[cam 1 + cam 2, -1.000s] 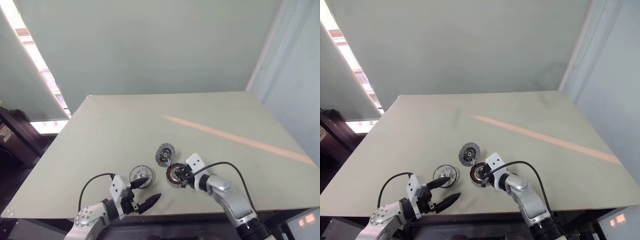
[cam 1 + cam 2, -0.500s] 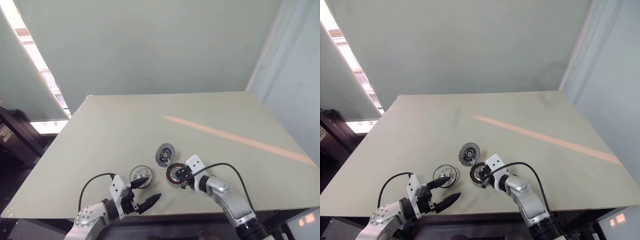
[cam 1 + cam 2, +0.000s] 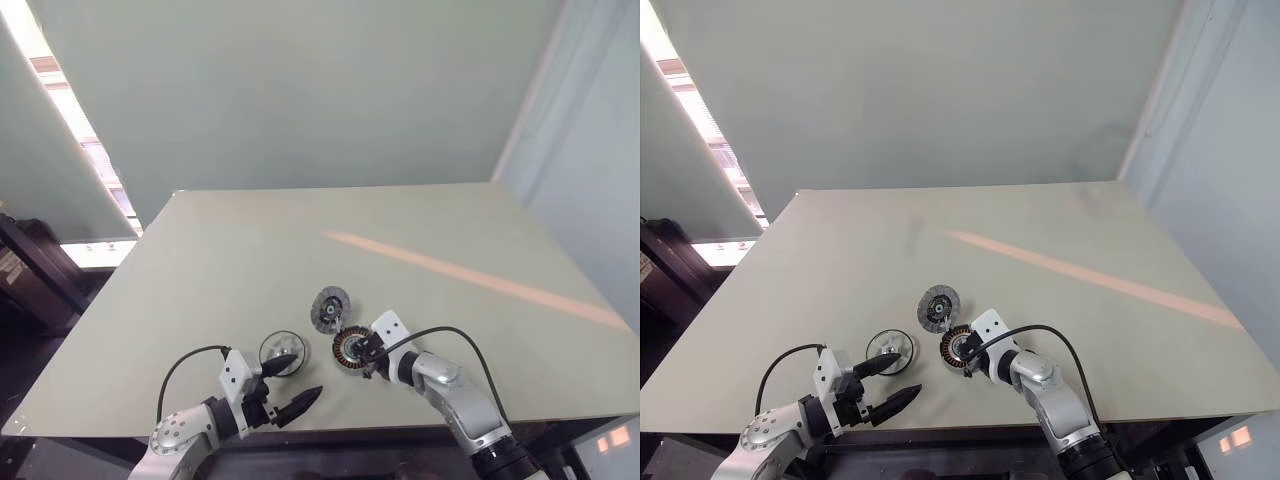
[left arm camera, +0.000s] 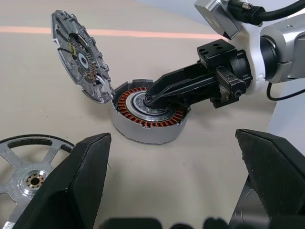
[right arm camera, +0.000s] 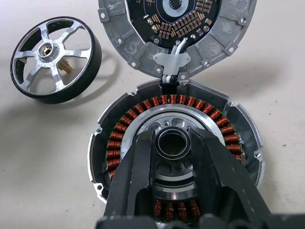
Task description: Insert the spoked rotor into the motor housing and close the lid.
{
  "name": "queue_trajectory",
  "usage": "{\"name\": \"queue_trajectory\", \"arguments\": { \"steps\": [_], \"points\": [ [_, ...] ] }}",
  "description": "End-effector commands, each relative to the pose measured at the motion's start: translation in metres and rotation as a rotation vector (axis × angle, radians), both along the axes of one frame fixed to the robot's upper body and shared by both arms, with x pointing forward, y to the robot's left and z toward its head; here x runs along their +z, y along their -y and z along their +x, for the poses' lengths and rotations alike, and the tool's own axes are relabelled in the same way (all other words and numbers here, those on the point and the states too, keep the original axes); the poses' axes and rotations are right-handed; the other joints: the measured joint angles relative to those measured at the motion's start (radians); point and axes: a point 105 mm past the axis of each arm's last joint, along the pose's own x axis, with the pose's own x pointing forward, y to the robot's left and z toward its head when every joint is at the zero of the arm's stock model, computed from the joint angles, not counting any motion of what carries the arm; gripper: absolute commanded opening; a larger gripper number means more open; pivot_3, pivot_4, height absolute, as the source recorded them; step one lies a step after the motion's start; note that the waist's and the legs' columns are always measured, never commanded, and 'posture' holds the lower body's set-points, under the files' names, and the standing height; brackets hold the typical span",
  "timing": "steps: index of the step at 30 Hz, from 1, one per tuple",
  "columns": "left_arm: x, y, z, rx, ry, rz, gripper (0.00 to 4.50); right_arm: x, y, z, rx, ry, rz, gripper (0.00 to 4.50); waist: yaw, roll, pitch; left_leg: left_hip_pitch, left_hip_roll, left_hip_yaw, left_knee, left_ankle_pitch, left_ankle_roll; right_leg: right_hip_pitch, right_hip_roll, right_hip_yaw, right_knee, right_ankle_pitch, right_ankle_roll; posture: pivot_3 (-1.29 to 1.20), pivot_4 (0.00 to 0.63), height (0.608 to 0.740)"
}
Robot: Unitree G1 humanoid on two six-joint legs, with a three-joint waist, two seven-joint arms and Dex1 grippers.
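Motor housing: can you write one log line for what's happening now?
motor housing: on table, lid tipped open | right gripper: fingers clamped on centre hub | spoked rotor: on table, not inserted | left gripper: open, near rotor

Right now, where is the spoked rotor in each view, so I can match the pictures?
Left eye view: spoked rotor near the table's front edge, by the left gripper.
Right eye view: same place.
Left wrist view: partly cut off at the picture's edge.
Right wrist view: beside the open lid.
Shared landmark: the motor housing, held at its hub by the right gripper.
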Motion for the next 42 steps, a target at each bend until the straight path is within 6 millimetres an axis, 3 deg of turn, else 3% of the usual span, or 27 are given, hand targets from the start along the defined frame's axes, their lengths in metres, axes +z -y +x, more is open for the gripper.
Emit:
{"name": "queue_trajectory", "arguments": {
  "steps": [1,42],
  "points": [
    [0.01,0.0044,0.0025,-0.02,0.05,-0.001,4.5,0.0106,-0.0031,0.0047,0.01,0.044,0.016,0.8,0.0,0.0,0.0,0.0,0.0,0.0,0.0,0.0,0.0,0.0,0.0,0.0,0.0,0.0,0.0,0.0,0.0,0.74],
    [0.0086,0.0074,0.0039,-0.028,0.055,-0.002,4.5,0.0026,0.0019,0.0057,0.004,0.047,-0.036,0.8,0.0,0.0,0.0,0.001,0.0,0.0,0.0,0.0,0.0,0.0,0.0,0.0,0.0,0.0,0.0,0.0,0.0,0.74]
  ]
}}
